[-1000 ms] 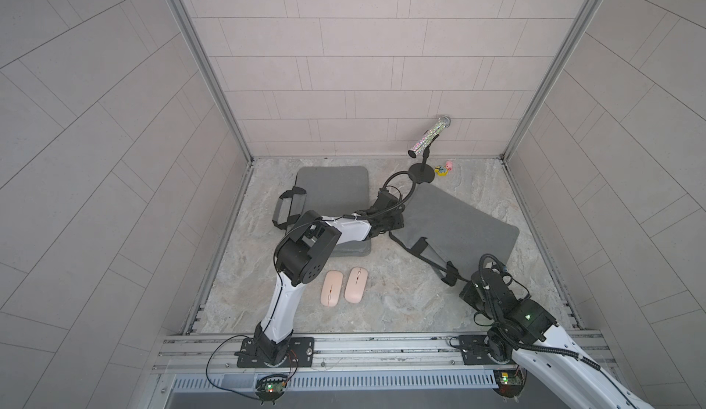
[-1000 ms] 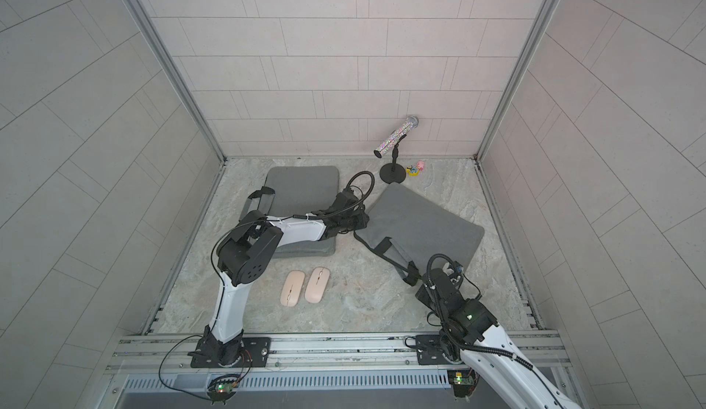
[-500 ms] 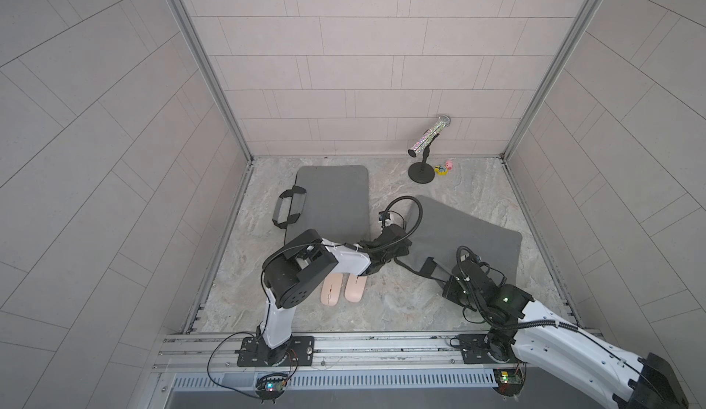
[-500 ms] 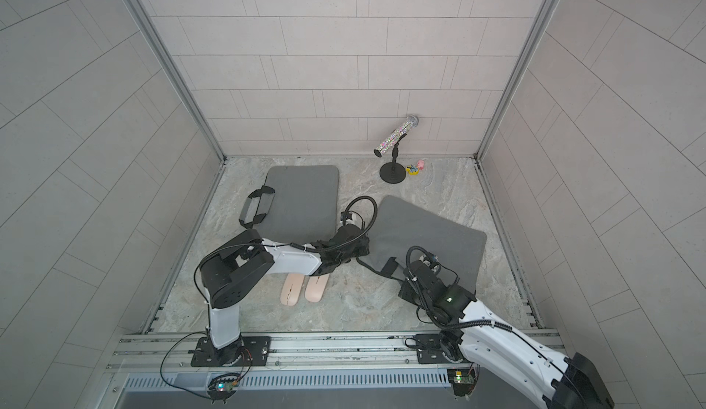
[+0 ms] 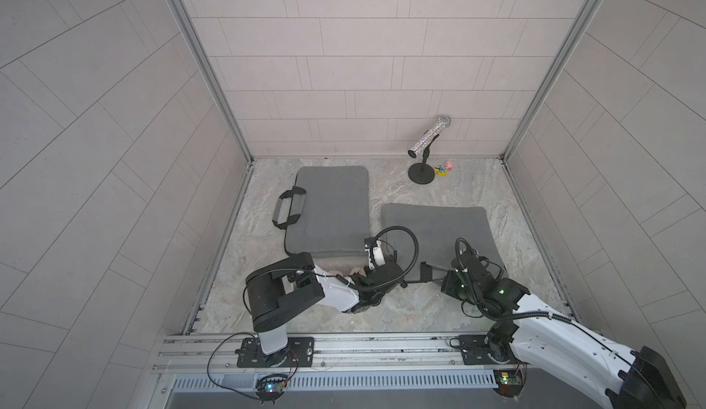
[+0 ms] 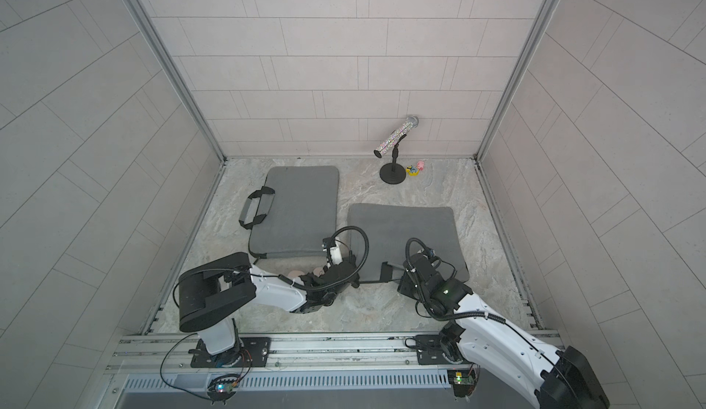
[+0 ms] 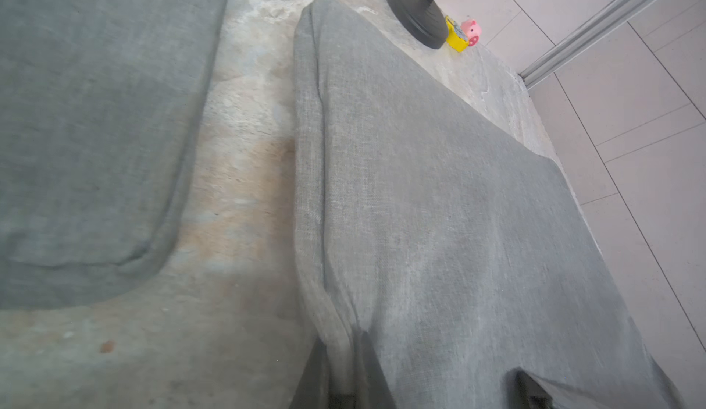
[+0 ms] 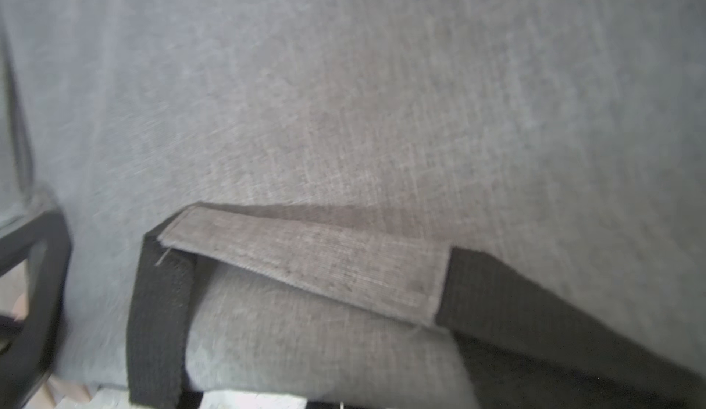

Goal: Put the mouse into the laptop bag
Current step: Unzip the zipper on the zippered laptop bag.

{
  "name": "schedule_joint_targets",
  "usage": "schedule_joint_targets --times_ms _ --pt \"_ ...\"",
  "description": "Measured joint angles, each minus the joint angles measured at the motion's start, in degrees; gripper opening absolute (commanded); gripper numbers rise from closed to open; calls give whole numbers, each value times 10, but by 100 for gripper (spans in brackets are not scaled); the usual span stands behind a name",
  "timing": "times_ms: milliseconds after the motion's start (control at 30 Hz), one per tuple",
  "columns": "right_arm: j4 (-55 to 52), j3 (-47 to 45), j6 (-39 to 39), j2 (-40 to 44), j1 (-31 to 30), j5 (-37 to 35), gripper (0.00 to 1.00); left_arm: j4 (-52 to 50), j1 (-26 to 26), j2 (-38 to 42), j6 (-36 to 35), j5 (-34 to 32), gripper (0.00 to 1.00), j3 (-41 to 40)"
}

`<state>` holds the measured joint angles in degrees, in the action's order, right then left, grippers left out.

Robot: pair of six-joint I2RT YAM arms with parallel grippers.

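Left wrist view: the left pincer [image 7: 341, 382] is clamped on the near corner seam of the grey laptop bag [image 7: 458, 216], with a dark finger [image 7: 311, 380] on each side of the fabric fold. A little way along the same edge, the right pincer [image 5: 447, 281] is closed on the bag's handle [image 8: 305, 265]. The handle is a grey pad between black straps, and it stands lifted clear of the bag's face, casting a shadow beneath. Both top views show the two pincers near each other at that edge. The bag lies flat on the marbled table [image 5: 420, 311] and stretches away beyond them.

Two pink mice [image 6: 295, 273] lie on the table outside the bag. They sit just behind the left pincer, on the side away from the right one, and are mostly covered by the left arm [image 6: 275, 292]. A second grey bag [image 5: 330, 208] with its own loop handle rests beyond the left pincer, beside the first bag and not touching it. Well beyond both pincers, by the back wall, a glittery microphone sits on a black stand [image 5: 421, 172]. A small yellow-and-pink toy [image 5: 444, 168] is just beside the stand's base.
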<state>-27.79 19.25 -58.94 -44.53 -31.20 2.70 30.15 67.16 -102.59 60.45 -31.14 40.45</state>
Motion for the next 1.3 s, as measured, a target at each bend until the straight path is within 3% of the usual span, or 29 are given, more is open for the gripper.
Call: schedule_joint_targets --times_ms 100,200,300,367,500,633,767,933,1100,1300 --pt "-19 -1 21 19 56 8 0 -12 5 -39 -7 -10 4 59" --pt "-41 -2 40 42 73 12 0 -16 5 -75 -22 -11 5 100" --pt "-63 -5 48 70 73 22 0 -31 3 -99 -40 -6 14 127" --pt "-70 -10 50 90 71 29 0 -31 3 -99 -51 -2 26 127" --pt "-51 -29 50 105 69 63 0 -21 4 -77 -81 19 63 106" --pt "-29 -28 57 95 57 101 0 -22 2 -2 -107 59 81 50" --pt "-33 -14 65 107 54 96 0 -50 -29 78 -122 115 87 17" --pt "-57 -8 66 137 54 59 0 -76 -122 124 -141 192 89 35" --pt "-82 -8 66 142 63 32 0 -79 -203 76 -144 272 90 83" --pt "-104 -8 73 143 79 12 0 -105 -224 -43 -142 338 89 172"
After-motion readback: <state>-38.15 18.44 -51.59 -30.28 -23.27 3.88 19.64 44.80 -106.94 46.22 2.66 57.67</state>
